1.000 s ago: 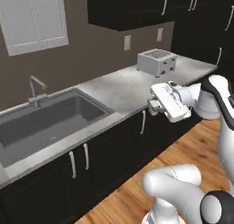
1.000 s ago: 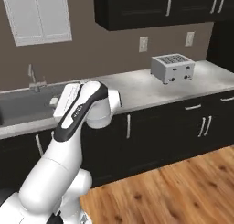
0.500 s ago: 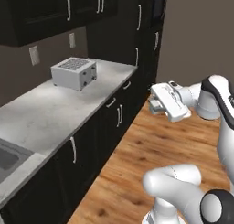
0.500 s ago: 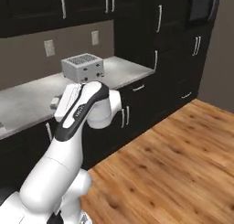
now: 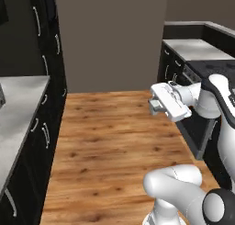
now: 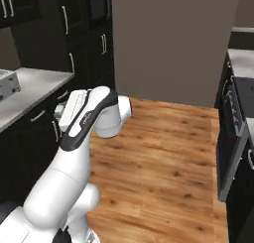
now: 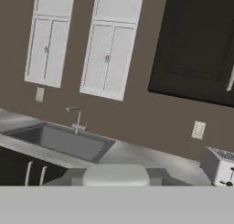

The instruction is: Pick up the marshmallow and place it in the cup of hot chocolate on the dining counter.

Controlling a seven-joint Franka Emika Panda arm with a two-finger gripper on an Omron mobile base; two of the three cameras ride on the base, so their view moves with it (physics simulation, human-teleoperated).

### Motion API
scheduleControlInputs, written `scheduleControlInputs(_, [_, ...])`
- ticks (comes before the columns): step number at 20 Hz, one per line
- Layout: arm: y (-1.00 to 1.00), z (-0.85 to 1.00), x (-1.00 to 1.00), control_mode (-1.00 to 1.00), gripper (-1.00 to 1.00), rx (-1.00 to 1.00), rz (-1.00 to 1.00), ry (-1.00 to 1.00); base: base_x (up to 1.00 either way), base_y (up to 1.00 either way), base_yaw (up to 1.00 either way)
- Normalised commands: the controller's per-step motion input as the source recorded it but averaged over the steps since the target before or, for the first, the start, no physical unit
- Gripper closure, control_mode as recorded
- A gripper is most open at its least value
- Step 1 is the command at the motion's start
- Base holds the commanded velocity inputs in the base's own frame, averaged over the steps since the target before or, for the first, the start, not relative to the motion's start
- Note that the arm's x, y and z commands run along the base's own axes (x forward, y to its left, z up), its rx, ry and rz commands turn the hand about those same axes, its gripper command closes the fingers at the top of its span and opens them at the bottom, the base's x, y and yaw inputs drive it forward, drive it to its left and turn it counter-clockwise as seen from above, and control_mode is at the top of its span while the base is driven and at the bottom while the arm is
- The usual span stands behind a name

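At the bottom centre of the hand view we see the claw [image 7: 115, 178] closed on the marshmallow [image 7: 115, 172], a pale, stubby, soft-edged lump pinched between the two dark finger tips [image 7: 73, 176]. Beyond it lies a grey bench [image 7: 137, 157]. It has a sunk sink [image 7: 64, 141] and a tap [image 7: 77, 118] at the left, and a toaster [image 7: 218, 166] at the lower right. Behind those stands a brown wall with a socket [image 7: 198, 130], two white cupboards [image 7: 109, 45] at the upper left and a dark cupboard [image 7: 196, 45] at the upper right.

In the left base view the arm [image 5: 215, 95] rises from the lower right and bends at mid-height. Its white hand is level and points toward the left of the frame, above the wooden floor [image 5: 110, 146].
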Motion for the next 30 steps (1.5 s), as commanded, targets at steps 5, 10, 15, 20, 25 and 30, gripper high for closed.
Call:
scheduleControlInputs(5, [0.00,0.00,0.00,1.00,1.00,0.00,0.00,0.00,0.01,-0.20,-0.75])
scheduleControlInputs(10, [0.00,0.00,0.00,1.00,1.00,0.00,0.00,0.00,0.00,-0.32,-0.70])
scheduleControlInputs(15, [0.00,0.00,0.00,1.00,1.00,0.00,0.00,0.00,0.03,-0.66,-0.68])
scheduleControlInputs(20, [0.00,0.00,0.00,1.00,1.00,0.00,0.00,0.00,0.12,-0.94,-0.61])
scheduleControlInputs(25, [0.00,0.00,0.00,1.00,1.00,0.00,0.00,0.00,0.35,-1.00,-0.49])
scheduleControlInputs(30, [0.00,0.00,0.00,1.00,1.00,0.00,0.00,0.00,0.72,-1.00,-0.42])
